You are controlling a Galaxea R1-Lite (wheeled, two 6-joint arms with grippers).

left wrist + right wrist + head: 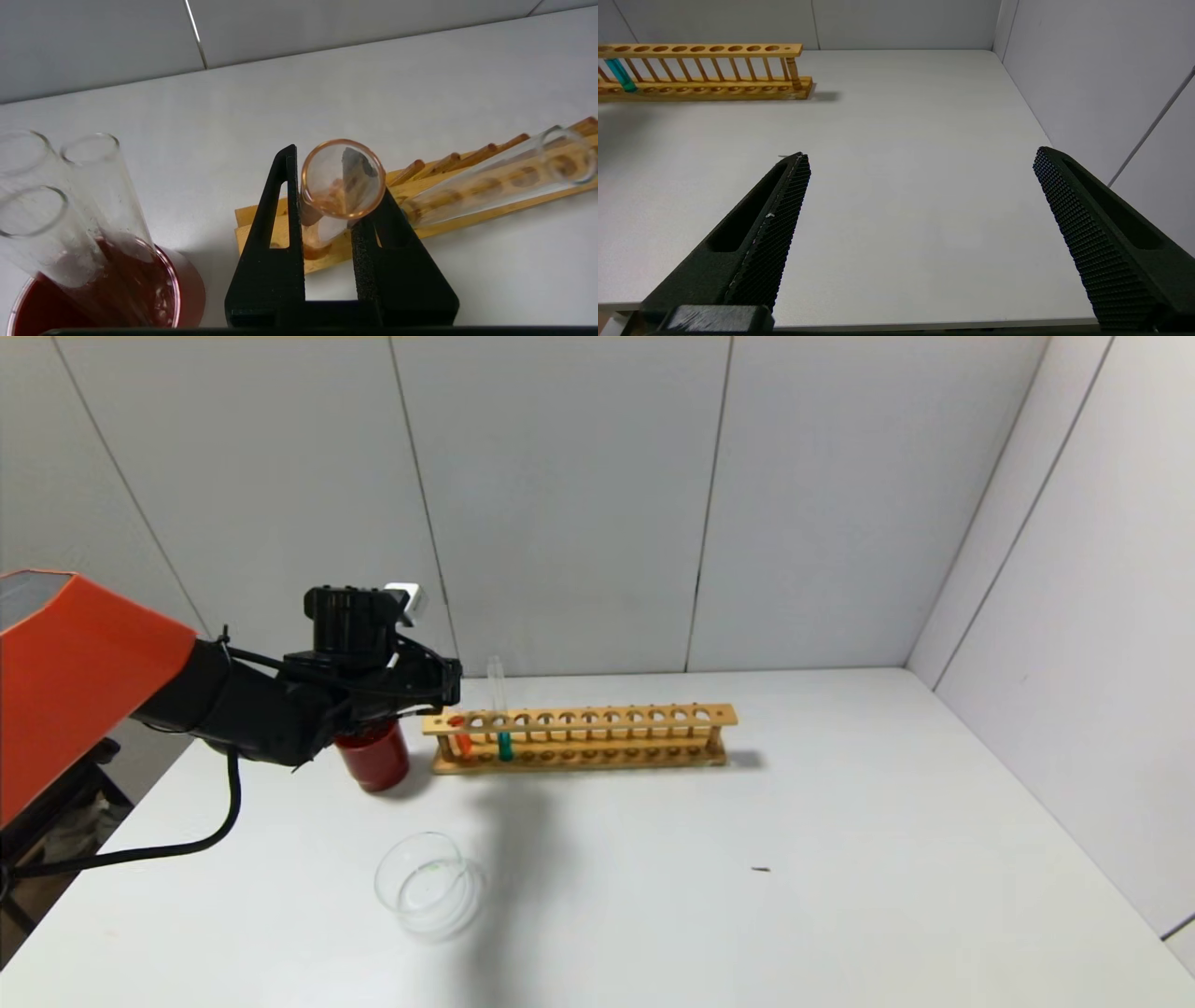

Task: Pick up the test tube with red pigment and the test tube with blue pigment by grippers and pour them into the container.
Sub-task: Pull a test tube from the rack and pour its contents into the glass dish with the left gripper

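The left pincer (pixel 337 186) hung over the left end of the wooden rack (pixel 597 737), its fingers (pixel 275 233) pinching the test tube with red pigment (pixel 343 179), which stood in the rack's leftmost hole. Just left stood a dark red cup (pixel 375 756). The container (pixel 428 882) sat nearer on the desk (pixel 840 859). The test tube with blue pigment (pixel 504 742) stood just right of the red one. The right pincer (pixel 920 186) hovered spread wide, well apart from the rack.

The left gripper (pixel 448 695) hides the red tube's (pixel 460 739) top; cup (pixel 98 298) cut off
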